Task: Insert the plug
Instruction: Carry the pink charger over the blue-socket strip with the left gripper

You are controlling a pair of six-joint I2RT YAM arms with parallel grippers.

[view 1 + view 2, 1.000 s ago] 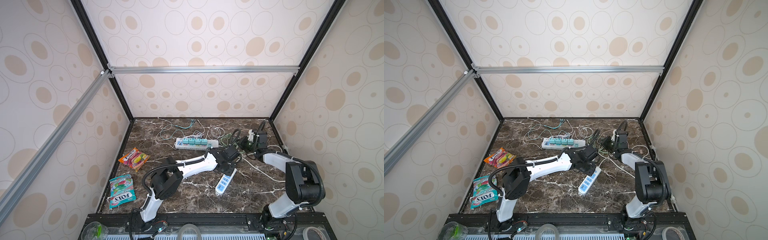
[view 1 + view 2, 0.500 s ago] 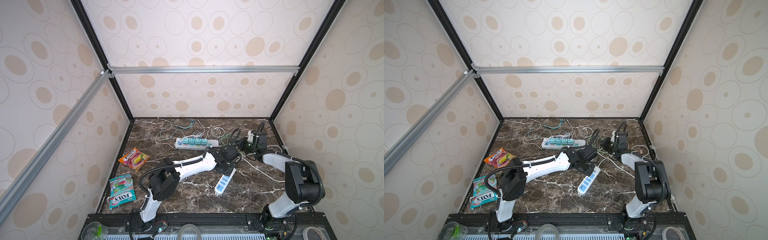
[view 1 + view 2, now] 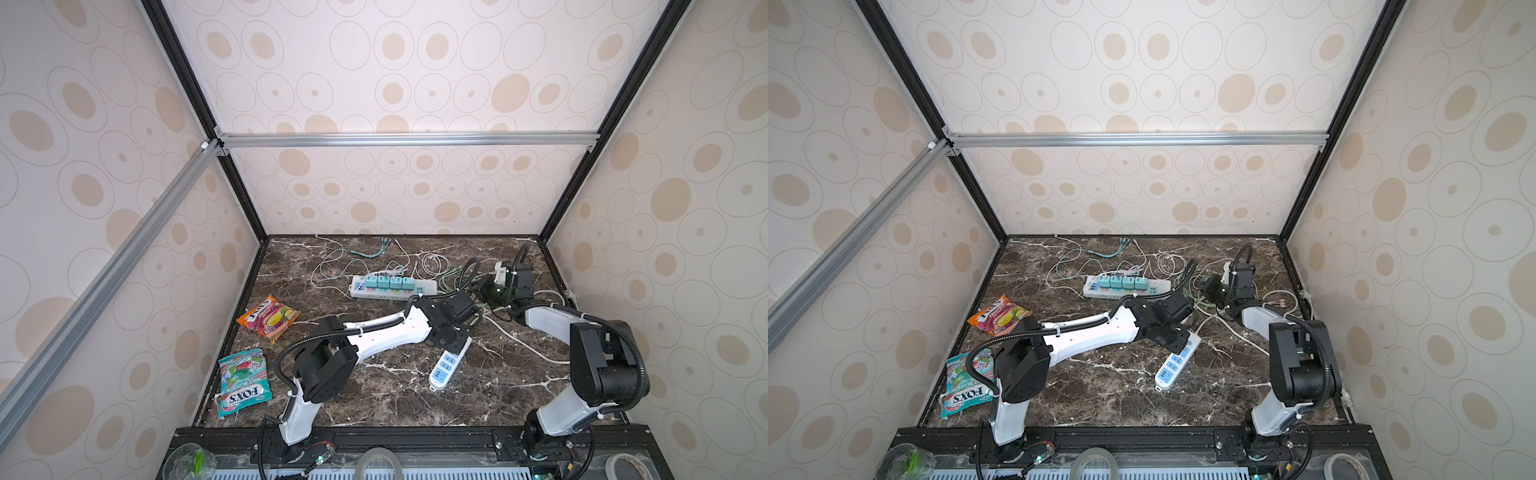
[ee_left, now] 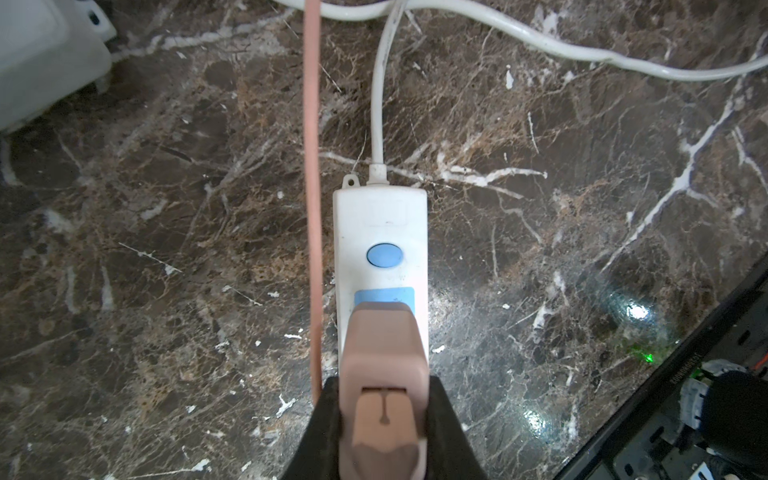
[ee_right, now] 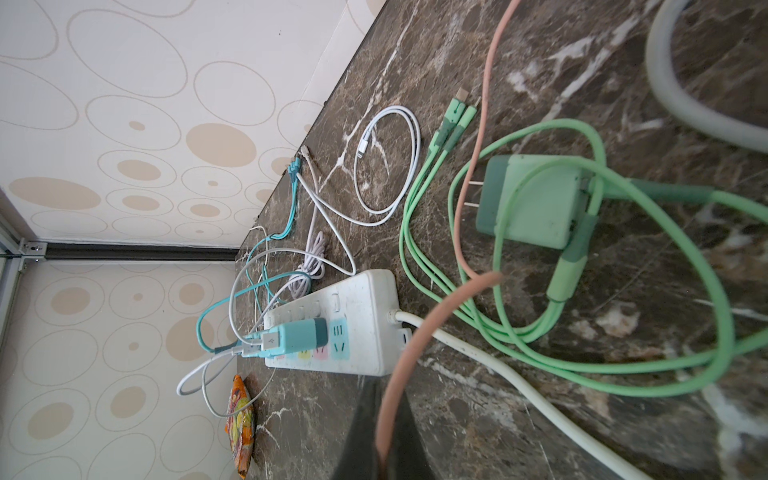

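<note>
A pink plug (image 4: 382, 365) sits between the black fingers (image 4: 328, 432) of my left gripper (image 4: 382, 415), which is shut on it. The plug is over the first blue socket of a short white power strip (image 4: 380, 224), (image 3: 446, 368), (image 3: 1173, 365); its prongs are hidden. The plug's pink cable (image 4: 311, 166) runs off beside the strip. In both top views the left gripper (image 3: 451, 332), (image 3: 1169, 332) covers the strip's far end. My right gripper (image 5: 384, 449), (image 3: 488, 291) is shut on the pink cable (image 5: 415, 353), further back on the right.
A long white power strip (image 3: 390, 286), (image 5: 357, 320) with teal chargers lies at the back. A green charger (image 5: 532, 203) and looped green cable (image 5: 623, 374) lie near the right gripper, beside a white coiled cable (image 5: 386, 162). Two candy bags (image 3: 268, 318), (image 3: 243, 382) lie at the left.
The left arm's elbow has drifted slightly to the left. Both grippers keep their holds in nearly the same places.
</note>
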